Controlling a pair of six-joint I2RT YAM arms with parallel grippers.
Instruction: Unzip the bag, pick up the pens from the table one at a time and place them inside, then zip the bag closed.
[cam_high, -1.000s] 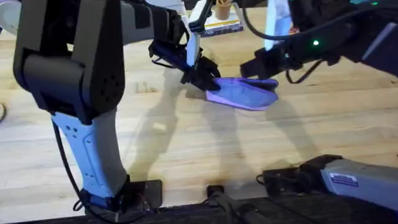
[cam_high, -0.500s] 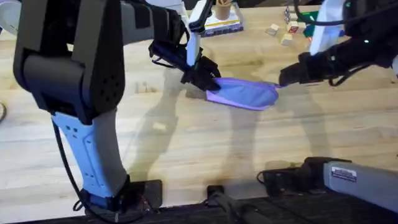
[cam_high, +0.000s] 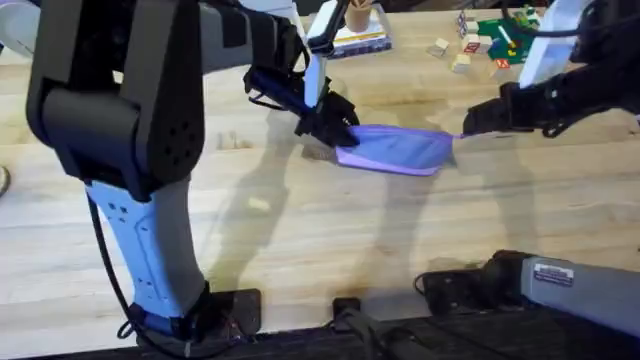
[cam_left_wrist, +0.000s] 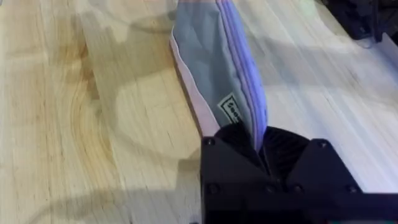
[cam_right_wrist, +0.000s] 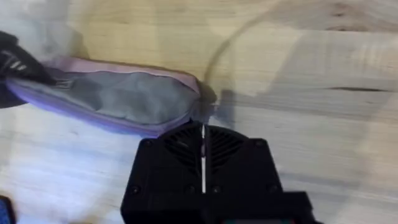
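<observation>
The left gripper (cam_high: 335, 125) is pinching the lavender pouch's (cam_high: 395, 150) end while the right gripper (cam_high: 470, 125) is pinching the zipper pull; the zip looks closed, so releasing seems next.

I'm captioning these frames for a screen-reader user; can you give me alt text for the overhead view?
Two robot arms hold a lavender bag by its ends on a light wooden table: the left gripper clamps one end, the right gripper is at the other. Small toy blocks and a box sit at the far edge.
</observation>
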